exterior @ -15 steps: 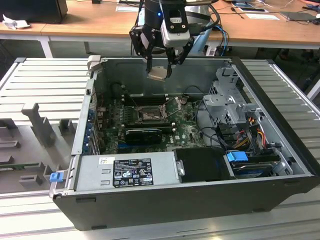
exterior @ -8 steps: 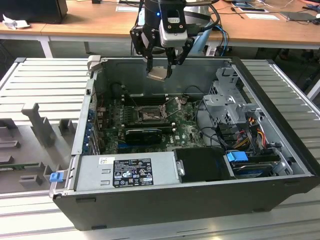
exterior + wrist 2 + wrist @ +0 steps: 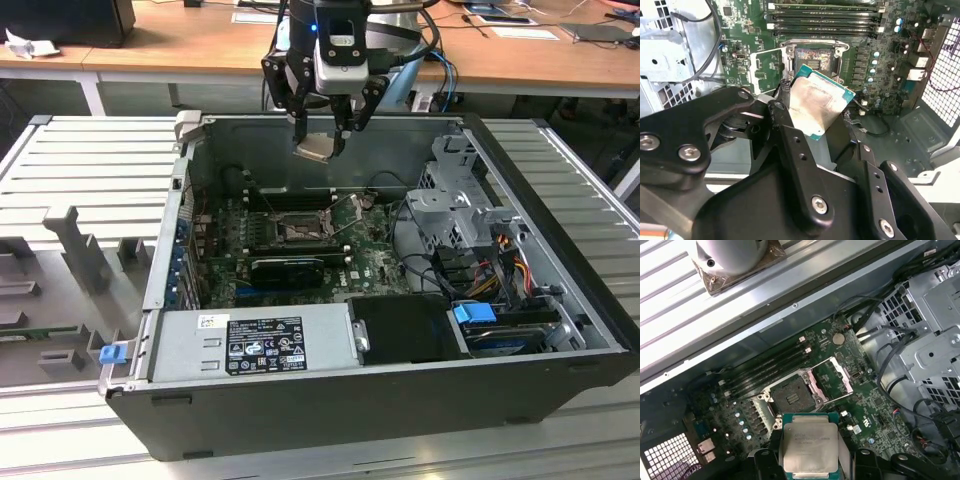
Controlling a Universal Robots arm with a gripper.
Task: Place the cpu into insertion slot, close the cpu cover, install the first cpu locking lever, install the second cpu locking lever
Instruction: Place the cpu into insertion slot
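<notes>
cpu [image 3: 318,150] is in the air, pinched by its edges between the gripper's [image 3: 322,136] fingers [image 3: 790,145], clamped on it and hanging in front of the far wall of the open case [image 3: 330,410], well above the board [image 3: 375,262]. The chip sits tilted in the grip, not flat. The socket [image 3: 300,232] is near the middle of the board, bare, pin field exposed. The cover [image 3: 816,386] is swung open and stands just beside it, so the way in is free. My take on this step: level the chip first, square its edges to the socket rim, match the corner mark and notches (too small to read here), come straight down, and let it drop in with no push, since those pins bend easily. Watch finger clearance against the raised cover on one side and the memory slots [image 3: 825,20] along the socket's far edge. A long black card [image 3: 288,268] lies just on the near side of the socket; don't mistake it for the target. Cables [image 3: 880,360] and the drive cage [image 3: 450,210] crowd the case on the exterior view's right, and the power supply [image 3: 255,345] runs along the near wall. The case sits on a grey ribbed metal table [image 3: 90,170], with a wooden desk [image 3: 180,45] behind it.
</notes>
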